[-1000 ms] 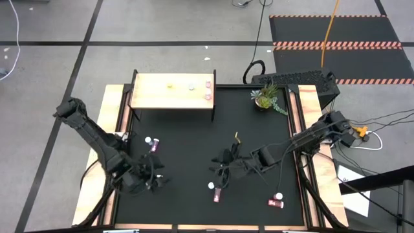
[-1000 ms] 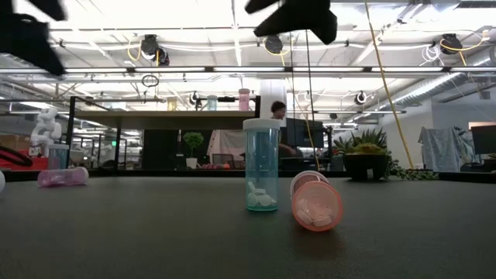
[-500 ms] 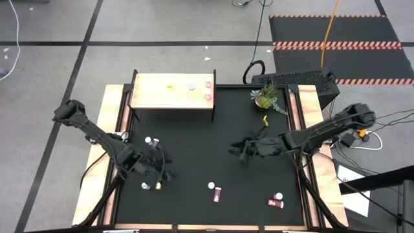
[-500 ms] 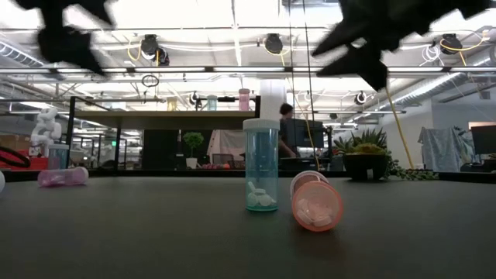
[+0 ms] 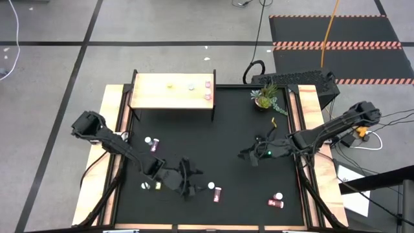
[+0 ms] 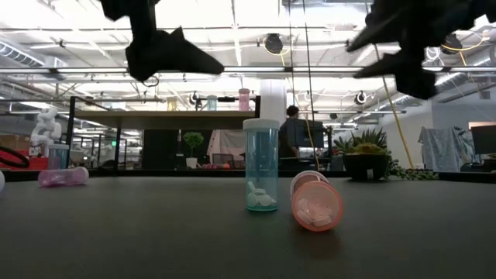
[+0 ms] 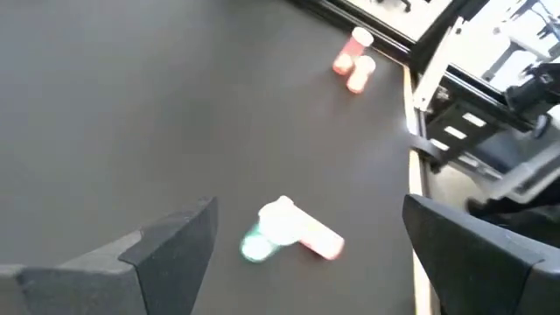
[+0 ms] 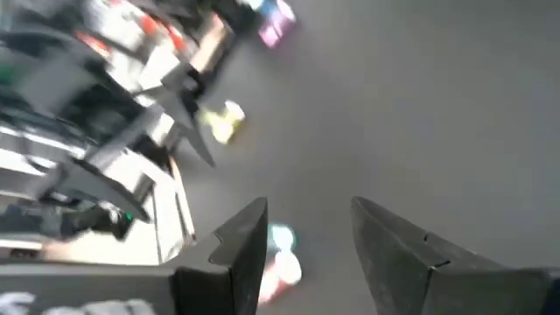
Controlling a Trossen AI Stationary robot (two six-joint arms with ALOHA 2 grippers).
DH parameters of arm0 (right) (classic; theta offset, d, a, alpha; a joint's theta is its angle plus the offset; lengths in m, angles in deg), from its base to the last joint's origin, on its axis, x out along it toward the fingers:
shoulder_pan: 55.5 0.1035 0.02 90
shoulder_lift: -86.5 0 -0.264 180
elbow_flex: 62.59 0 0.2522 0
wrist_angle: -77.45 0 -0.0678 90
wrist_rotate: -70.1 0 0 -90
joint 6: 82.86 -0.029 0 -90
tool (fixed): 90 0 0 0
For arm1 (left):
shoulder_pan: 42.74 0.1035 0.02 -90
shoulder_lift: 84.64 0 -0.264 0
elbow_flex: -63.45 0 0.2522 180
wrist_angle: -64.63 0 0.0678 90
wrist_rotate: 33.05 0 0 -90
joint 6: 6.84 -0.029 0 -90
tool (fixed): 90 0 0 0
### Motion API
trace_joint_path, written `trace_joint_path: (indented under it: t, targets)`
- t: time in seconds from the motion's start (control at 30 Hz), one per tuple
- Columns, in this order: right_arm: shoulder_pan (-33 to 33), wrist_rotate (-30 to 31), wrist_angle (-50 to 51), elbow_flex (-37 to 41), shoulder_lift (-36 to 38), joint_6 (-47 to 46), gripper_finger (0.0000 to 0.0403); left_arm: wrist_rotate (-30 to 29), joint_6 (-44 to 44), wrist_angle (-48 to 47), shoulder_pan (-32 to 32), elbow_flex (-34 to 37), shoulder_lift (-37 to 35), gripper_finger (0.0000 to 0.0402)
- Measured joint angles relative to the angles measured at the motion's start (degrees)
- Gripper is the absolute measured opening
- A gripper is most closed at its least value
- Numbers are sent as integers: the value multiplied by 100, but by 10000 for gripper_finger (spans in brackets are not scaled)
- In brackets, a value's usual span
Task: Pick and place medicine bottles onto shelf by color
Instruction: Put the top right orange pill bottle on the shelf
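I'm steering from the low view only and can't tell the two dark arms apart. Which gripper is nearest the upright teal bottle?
Observer: The left gripper. From above it hangs just beside the teal bottle.
Operator: Is it holding anything?
Observer: No. Its wrist view shows fingers wide open with nothing between them.
Operator: And the other one?
Observer: The right gripper is over bare mat, open and empty, away from every bottle.

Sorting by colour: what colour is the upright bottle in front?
Teal bottle, white cap; low view.
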Motion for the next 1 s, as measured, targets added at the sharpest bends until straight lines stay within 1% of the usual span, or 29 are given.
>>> trace_joint_path:
  t: [0.1,0.17,0.23,0.3,0.43,0.47,0.5,0.57,0.63,0.7,0.77,0.83,0.97,1.0]
  targets:
    - [276,-259,871,-136,-56,-298,157,95,-36,-78,-12,-375,133,360]
    - [454,-262,1337,-225,-103,-383,157,100,-473,-448,-14,-741,194,360]
    - [621,-231,1613,-226,-96,-420,157,145,-832,-949,-18,-1211,305,360]
    - [784,-228,1599,-228,-92,-547,157,180,-1083,-1507,-14,-1642,410,360]
    - [1016,-261,1917,-230,-91,-1005,157,198,-1327,-1979,112,-2397,751,360]
    - [1065,-295,2075,-230,-90,-1140,157,225,-1396,-1960,165,-2568,875,360]
    - [1106,-421,2259,-230,-89,-1257,157,293,-1490,-1859,219,-2740,1004,360]
    - [1195,-716,2590,-259,-87,-1451,157,452,-1770,-1955,297,-2983,1225,360]
    - [1349,-931,2910,-389,-87,-1584,157,724,-1994,-1812,379,-3308,1527,360]
    - [1531,-1018,3226,-598,-87,-1624,157,854,-2260,-1966,401,-3533,1706,360]
    - [1722,-1039,3605,-874,-87,-1821,157,940,-2497,-1806,392,-3804,1907,360]
    - [1897,-1039,4098,-1235,-127,-2051,157,955,-2590,-1859,382,-3941,2017,360]
    - [2260,-1074,5216,-2025,-317,-2240,157,934,-2795,-1291,411,-4193,2301,360]
    - [2319,-1135,5469,-2210,-376,-2255,157,937,-2880,-956,433,-4255,2421,360]
